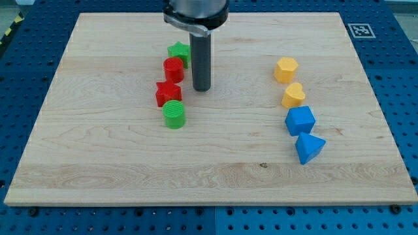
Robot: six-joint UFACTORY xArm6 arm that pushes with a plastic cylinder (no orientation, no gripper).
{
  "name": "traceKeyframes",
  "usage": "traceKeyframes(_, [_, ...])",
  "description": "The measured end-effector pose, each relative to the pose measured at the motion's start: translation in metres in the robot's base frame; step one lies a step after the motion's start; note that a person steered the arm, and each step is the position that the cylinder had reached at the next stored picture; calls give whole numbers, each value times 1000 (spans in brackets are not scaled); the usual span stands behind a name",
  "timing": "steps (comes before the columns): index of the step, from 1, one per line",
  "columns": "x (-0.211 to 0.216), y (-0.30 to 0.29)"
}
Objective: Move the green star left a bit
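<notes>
The green star [177, 51] lies on the wooden board [98, 150] at the upper middle, partly behind the rod. My tip [202, 88] rests on the board just right of and below the star, right of the red cylinder [174, 68]. The red cylinder touches the star's lower edge. Below it lie a red star [168, 93] and a green cylinder [174, 114], forming a column.
On the view's right stand a yellow hexagon block [286, 68], a yellow rounded block [293, 95], a blue cube-like block [300, 121] and a blue triangular block [309, 147] in a column. A marker tag [360, 29] sits at the board's top right corner.
</notes>
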State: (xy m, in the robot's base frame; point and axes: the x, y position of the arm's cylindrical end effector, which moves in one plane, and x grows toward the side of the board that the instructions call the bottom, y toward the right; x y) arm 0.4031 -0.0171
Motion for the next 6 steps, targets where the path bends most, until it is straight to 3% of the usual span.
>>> traceKeyframes(4, [-83, -29])
traceKeyframes(6, [-95, -24])
